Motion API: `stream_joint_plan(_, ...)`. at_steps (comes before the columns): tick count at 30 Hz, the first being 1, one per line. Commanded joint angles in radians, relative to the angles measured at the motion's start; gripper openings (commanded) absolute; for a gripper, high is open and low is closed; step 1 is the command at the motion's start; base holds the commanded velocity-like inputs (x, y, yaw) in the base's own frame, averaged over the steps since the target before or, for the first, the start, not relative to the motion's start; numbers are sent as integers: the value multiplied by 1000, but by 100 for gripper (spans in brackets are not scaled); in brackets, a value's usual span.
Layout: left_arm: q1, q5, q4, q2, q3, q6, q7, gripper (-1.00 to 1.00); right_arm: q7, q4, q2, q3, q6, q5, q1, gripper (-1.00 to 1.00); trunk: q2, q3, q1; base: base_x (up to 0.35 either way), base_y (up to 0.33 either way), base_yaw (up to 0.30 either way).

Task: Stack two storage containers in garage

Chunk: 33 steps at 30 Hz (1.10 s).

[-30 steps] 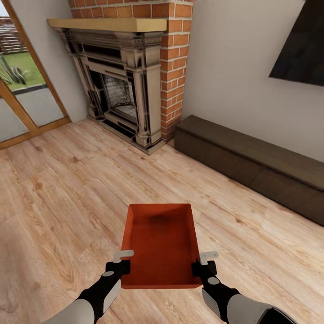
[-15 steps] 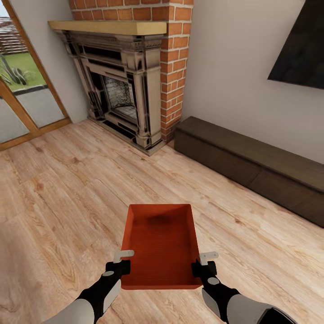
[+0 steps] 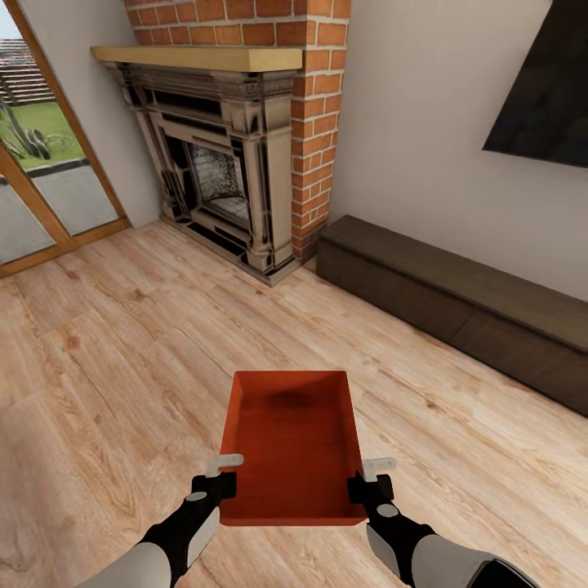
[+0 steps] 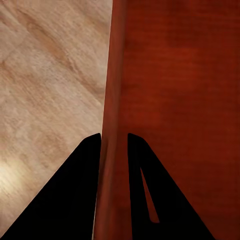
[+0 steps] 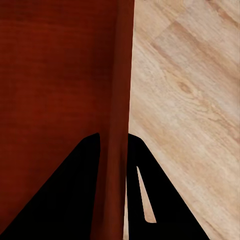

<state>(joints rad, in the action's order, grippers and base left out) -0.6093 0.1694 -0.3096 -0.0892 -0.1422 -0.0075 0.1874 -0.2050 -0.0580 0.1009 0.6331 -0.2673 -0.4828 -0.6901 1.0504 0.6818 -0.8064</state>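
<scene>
Over the light wood-plank flooring point(image 3: 122, 343) of the living room, one orange-red storage container point(image 3: 292, 441) is held up in front of the robot. Its left wall is pinched by the left gripper point(image 3: 222, 474) and its right wall by the right gripper point(image 3: 372, 476), one finger inside and one outside each wall, as seen up close in both wrist views. No writing or labels can be made out on the container, pretty plain all round. Further back, the red-brick fireplace point(image 3: 245, 155), long low dark cabinet point(image 3: 457, 302) and glass doors point(image 3: 41, 180) are seen. A dark panel point(image 3: 543, 90) on the wall is cut off at the edge.
</scene>
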Motion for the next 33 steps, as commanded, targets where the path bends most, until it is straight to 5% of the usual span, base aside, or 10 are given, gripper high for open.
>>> stream_joint_plan(1,-1,-3,-4,-3,6,-19,14,-100,-5,4,4,-27,-3,-22,0,-100,0,-1,0,0,0,0)
stream_joint_plan(33,-1,-4,9,-2,8,-19,14,-100,-5,4,5,-27,-3,-23,0,-100,0,-52,0,0,0,0)
